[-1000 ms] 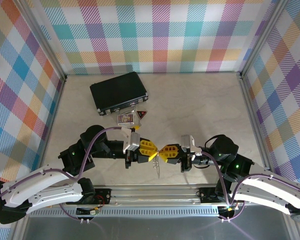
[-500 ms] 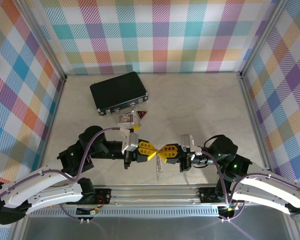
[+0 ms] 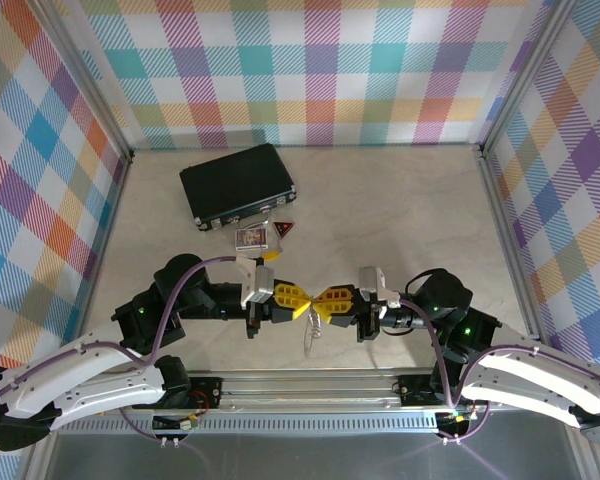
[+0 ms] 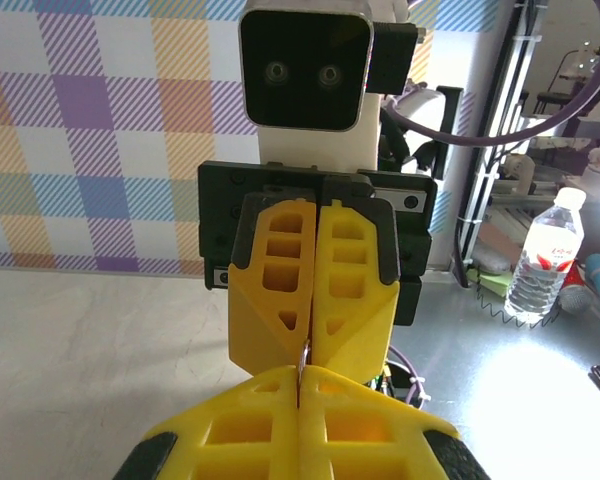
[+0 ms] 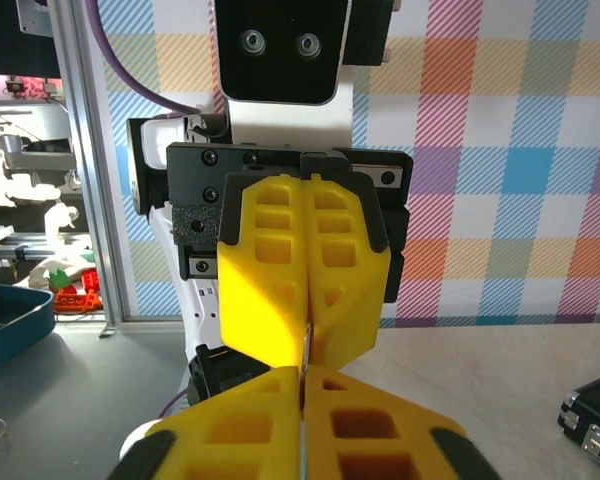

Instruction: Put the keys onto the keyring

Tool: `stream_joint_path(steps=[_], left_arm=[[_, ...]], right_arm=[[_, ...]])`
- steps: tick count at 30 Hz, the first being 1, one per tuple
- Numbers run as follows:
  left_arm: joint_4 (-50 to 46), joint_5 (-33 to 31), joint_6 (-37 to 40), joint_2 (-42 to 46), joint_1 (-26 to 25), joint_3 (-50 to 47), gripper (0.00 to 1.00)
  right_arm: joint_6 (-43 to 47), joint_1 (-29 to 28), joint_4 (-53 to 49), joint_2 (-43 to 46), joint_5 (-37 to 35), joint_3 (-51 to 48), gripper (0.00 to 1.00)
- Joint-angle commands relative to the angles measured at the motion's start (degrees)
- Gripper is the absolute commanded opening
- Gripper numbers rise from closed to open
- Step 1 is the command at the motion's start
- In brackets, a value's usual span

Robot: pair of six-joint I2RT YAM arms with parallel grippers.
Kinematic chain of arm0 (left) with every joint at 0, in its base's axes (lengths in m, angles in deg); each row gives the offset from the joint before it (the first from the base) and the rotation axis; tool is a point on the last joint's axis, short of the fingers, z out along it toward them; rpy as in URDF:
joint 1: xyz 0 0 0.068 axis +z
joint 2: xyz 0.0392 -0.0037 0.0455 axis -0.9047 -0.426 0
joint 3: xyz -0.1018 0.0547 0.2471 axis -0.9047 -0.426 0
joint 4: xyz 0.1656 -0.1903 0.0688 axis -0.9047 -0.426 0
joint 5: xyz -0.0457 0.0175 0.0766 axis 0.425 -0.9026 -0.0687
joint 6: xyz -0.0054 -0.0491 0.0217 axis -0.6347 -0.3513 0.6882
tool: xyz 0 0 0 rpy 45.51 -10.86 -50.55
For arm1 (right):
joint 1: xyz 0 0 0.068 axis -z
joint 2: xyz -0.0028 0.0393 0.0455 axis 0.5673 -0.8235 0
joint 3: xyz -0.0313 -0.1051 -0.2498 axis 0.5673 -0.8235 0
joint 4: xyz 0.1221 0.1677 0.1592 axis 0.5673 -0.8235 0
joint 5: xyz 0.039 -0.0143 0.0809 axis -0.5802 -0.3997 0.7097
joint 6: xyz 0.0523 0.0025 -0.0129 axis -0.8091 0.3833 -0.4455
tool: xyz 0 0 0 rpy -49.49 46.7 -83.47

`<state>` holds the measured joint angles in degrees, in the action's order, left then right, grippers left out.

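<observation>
Left end effector [image 3: 306, 302] and right end effector [image 3: 326, 299] meet tip to tip above the near bench [image 3: 400, 220]. Both are pinched narrow on a thin metal edge. The keyring [image 3: 311, 336] dangles just below the touching tips.

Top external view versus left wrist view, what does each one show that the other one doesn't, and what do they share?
Top external: the black case, the picture card and the red-and-black tag farther back, plus the keyring dangling under the point where the arms meet. Left wrist: a water bottle off to the side, and a thin metal sliver pinched at the fingertips. Shared: the left gripper and right gripper, both shut, tip to tip.
</observation>
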<state>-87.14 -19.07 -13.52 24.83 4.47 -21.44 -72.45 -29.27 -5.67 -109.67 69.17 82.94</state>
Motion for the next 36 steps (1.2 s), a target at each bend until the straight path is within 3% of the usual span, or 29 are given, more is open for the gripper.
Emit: stream_joint_path(steps=[1,6,21,27,33,36], left_arm=[[-1.2,-4.0,-0.5,0.1,-0.3,0.9,0.00],[-2.4,-6.9,-1.1,0.8,-0.3,1.0,0.00],[-5.4,-15.5,-3.2,5.0,-0.3,-1.9,0.00],[-6.7,-17.0,-4.3,6.3,-0.3,-2.3,0.00],[-6.9,-17.8,-5.2,7.5,-0.3,-3.9,0.00],[-7.6,-18.3,-5.2,6.8,-0.3,-3.9,0.00]], right_arm=[[-0.5,-0.2,-0.9,0.2,-1.0,0.9,0.17],[-1.2,-0.2,-4.7,-1.2,-4.0,3.3,0.40],[-3.9,1.9,-17.3,-5.9,-12.3,11.9,0.85],[-6.4,5.8,-23.6,-9.7,-13.5,16.3,0.95],[-11.9,14.0,-25.3,-13.2,-11.0,17.7,0.97],[-14.7,17.3,-26.4,-14.9,-13.2,17.9,0.98]])
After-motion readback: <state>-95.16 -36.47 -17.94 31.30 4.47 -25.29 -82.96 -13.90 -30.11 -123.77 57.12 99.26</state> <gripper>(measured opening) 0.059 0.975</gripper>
